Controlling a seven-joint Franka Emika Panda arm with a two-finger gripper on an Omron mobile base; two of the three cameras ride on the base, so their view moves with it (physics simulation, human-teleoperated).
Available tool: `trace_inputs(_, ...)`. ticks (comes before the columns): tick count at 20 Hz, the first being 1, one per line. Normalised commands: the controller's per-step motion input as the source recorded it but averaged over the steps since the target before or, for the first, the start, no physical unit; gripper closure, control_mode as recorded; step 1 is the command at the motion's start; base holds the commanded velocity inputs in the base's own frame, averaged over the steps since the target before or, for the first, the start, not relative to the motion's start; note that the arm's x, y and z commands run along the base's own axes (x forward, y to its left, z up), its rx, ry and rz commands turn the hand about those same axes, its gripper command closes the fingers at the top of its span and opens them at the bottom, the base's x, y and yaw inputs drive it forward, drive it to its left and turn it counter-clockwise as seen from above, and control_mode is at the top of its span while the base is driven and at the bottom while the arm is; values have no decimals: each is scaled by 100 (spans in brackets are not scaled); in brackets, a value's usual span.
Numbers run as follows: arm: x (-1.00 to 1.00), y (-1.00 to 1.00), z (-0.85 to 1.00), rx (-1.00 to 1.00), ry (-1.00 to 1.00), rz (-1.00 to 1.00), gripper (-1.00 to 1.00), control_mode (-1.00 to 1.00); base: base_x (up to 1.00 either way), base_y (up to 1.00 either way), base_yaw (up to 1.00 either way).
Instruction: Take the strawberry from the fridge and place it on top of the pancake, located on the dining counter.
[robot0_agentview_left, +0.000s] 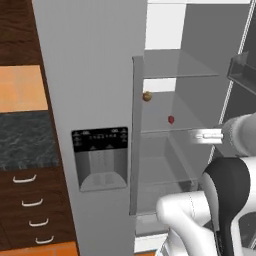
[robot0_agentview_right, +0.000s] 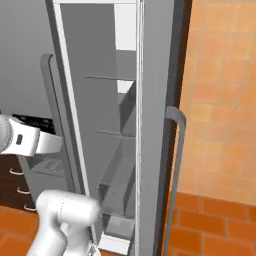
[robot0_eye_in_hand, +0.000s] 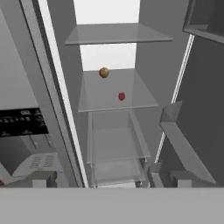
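The fridge (robot0_agentview_left: 90, 75) stands with its right door (robot0_agentview_right: 152, 125) swung open and its dispenser door shut. A tiny red strawberry (robot0_eye_in_hand: 121, 96) lies on the middle glass shelf (robot0_eye_in_hand: 131, 105), also seen as the strawberry (robot0_agentview_left: 171, 119) from the left base. A small yellowish-brown round item (robot0_eye_in_hand: 103, 72) sits behind it to the left. My gripper (robot0_eye_in_hand: 113, 180) is open, fingers wide apart with nothing between them. It hovers outside the compartment, in front of and above the berry, and appears as the gripper (robot0_agentview_left: 196, 135) at the right. The pancake and the dining counter are out of view.
Door bins (robot0_eye_in_hand: 186, 146) jut from the open door on the right. A clear drawer (robot0_eye_in_hand: 116, 144) sits under the strawberry's shelf. Dark wooden drawers (robot0_agentview_left: 30, 205) under a black counter top (robot0_agentview_left: 25, 140) flank the fridge on the left. An orange tiled wall (robot0_agentview_right: 220, 100) lies beyond the door.
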Motion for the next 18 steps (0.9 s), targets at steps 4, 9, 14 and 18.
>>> trace_inputs(4,0,0,0,0,0,0,-100,100,95,-31,5)
trace_inputs(9,0,0,0,0,0,0,-100,100,91,-19,2)
trace_inputs(14,54,-14,-15,-1,12,1,-100,-100,14,-4,0)
trace_inputs(18,47,-17,-37,-4,1,1,-100,-100,0,0,0)
